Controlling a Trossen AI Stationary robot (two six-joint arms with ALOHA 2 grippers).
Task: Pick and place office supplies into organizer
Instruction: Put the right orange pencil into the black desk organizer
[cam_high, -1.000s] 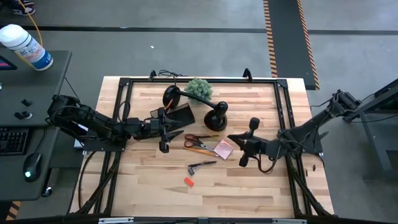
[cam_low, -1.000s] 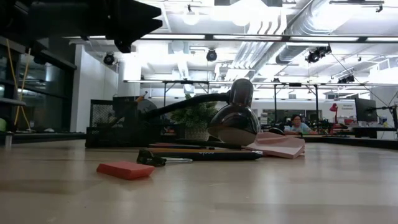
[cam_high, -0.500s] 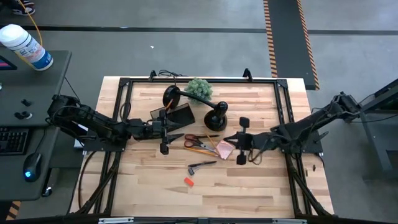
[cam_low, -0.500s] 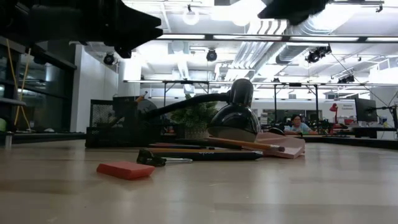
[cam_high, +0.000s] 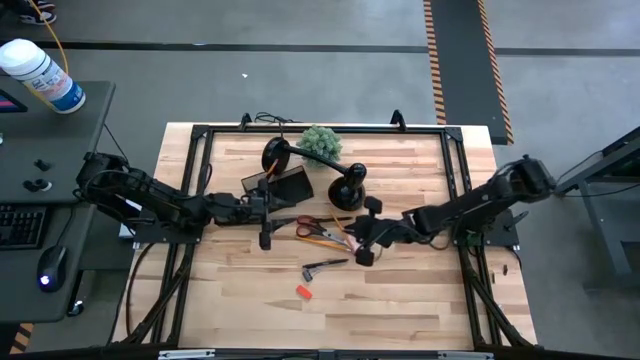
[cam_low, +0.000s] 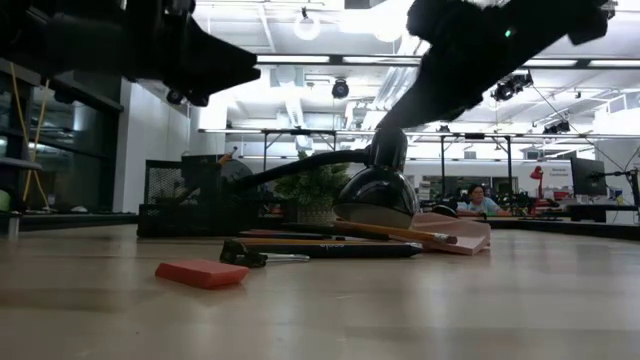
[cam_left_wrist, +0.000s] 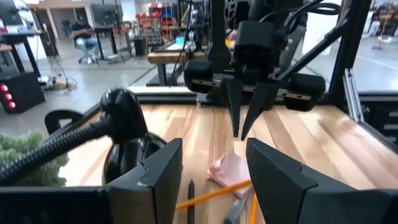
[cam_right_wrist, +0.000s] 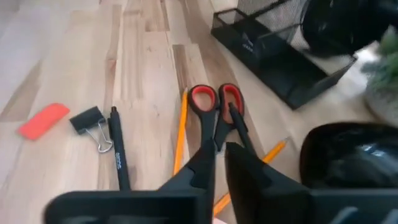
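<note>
Red-and-black-handled scissors (cam_high: 315, 228) (cam_right_wrist: 211, 109), orange pencils (cam_right_wrist: 180, 130) and a pink sticky-note pad (cam_left_wrist: 229, 171) lie mid-table. One pencil (cam_low: 400, 232) rests slanting on the pad (cam_low: 455, 232). A black pen (cam_right_wrist: 118, 158), a binder clip (cam_right_wrist: 87, 119) and a red eraser (cam_high: 303, 292) lie nearer the front. The black mesh organizer (cam_high: 290, 185) stands behind the scissors. My right gripper (cam_high: 352, 238) (cam_right_wrist: 219, 149) hangs slanting down over the pad, its fingers a narrow gap apart. My left gripper (cam_high: 285, 218) (cam_left_wrist: 212, 146) is open, level, beside the organizer.
A black lamp stands with its head (cam_high: 348, 190) just behind the pad and its base (cam_high: 275, 155) by the organizer. A green fuzzy plant (cam_high: 320, 142) sits at the back. Bare wood lies toward the front edge (cam_high: 400, 310).
My right gripper has swung toward the table's left and come down, rolling as it went, from beside the pink pad to above it. In the low view a pencil now slants onto the pad where none showed a second ago.
</note>
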